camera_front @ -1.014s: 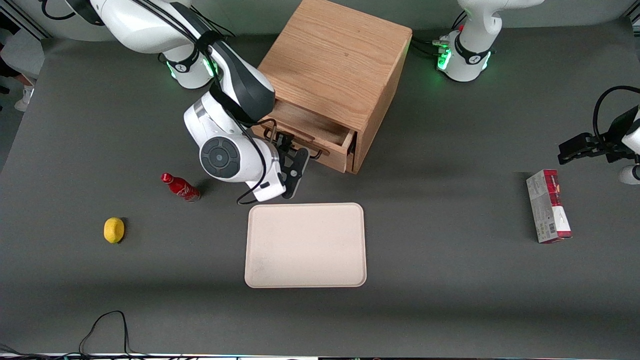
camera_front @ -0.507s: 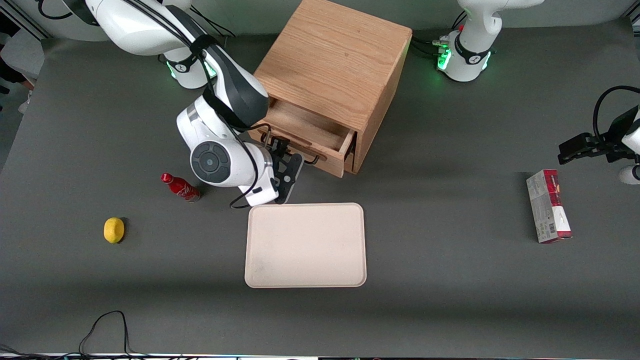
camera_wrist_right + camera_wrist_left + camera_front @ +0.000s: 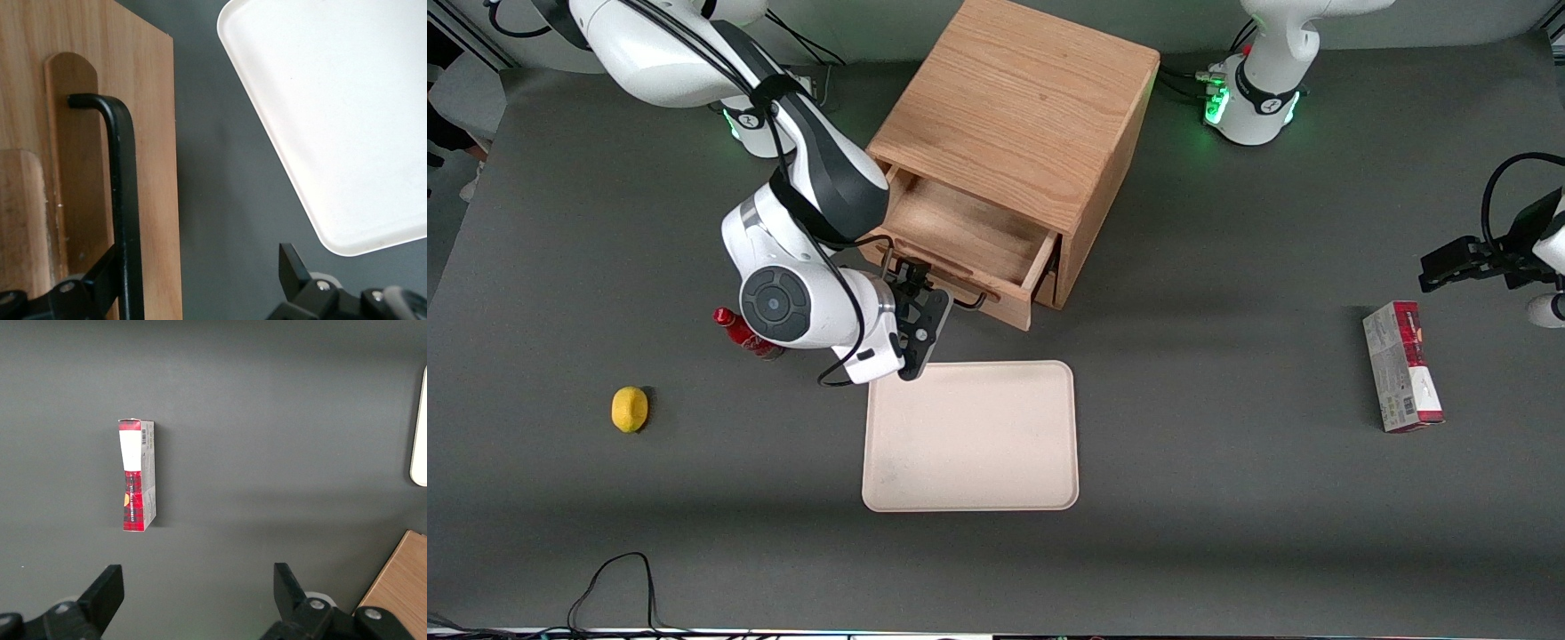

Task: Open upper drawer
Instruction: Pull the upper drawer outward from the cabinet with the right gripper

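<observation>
The oak cube cabinet (image 3: 1023, 98) stands at the back of the table. Its upper drawer (image 3: 960, 233) is pulled partway out, and its bare wooden floor shows from above. The thin black wire handle (image 3: 967, 301) (image 3: 125, 200) runs along the drawer front (image 3: 150, 167). My right gripper (image 3: 921, 307) (image 3: 197, 273) is in front of the drawer and stands open. One finger (image 3: 100, 273) sits against the handle, between the bar and the wood. The other finger (image 3: 291, 263) hangs over bare table. The drawer front hides the lower drawer.
A cream tray (image 3: 969, 436) (image 3: 347, 120) lies just nearer the front camera than the gripper. A red bottle (image 3: 740, 331) and a lemon (image 3: 630, 409) lie toward the working arm's end. A red and grey box (image 3: 1402, 378) (image 3: 137, 477) lies toward the parked arm's end.
The drawer has slid farther out of the cabinet over the last second. My gripper has moved with its handle, nearer the front camera and toward the working arm's end.
</observation>
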Available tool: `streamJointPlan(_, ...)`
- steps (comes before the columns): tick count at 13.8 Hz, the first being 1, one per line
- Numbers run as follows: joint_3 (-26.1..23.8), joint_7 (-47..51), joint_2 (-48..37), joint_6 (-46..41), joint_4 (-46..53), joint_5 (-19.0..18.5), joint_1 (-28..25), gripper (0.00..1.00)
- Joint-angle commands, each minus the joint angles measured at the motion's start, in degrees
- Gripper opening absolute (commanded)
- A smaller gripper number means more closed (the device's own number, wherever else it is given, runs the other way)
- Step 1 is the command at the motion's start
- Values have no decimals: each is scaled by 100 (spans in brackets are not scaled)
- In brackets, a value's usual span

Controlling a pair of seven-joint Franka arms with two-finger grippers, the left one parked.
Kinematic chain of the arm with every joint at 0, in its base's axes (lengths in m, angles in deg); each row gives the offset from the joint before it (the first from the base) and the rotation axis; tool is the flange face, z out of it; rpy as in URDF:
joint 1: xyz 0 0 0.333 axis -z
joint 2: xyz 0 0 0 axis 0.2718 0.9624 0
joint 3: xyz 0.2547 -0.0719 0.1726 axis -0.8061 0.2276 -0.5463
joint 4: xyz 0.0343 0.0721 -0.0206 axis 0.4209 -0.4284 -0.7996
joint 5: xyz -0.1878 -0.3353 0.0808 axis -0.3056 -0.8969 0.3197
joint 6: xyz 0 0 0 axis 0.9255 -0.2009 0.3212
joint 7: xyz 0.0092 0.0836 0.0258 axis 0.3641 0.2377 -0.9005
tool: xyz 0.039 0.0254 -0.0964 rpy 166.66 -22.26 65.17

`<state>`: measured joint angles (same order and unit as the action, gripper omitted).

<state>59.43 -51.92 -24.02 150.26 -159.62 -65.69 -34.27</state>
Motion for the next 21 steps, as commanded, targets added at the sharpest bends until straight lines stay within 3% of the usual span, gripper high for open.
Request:
streamJointPlan(1,-20,-128,220,-28,366,-77,13,100)
streamJointPlan(21,199,-225,624,156,1017,-86,268,100)
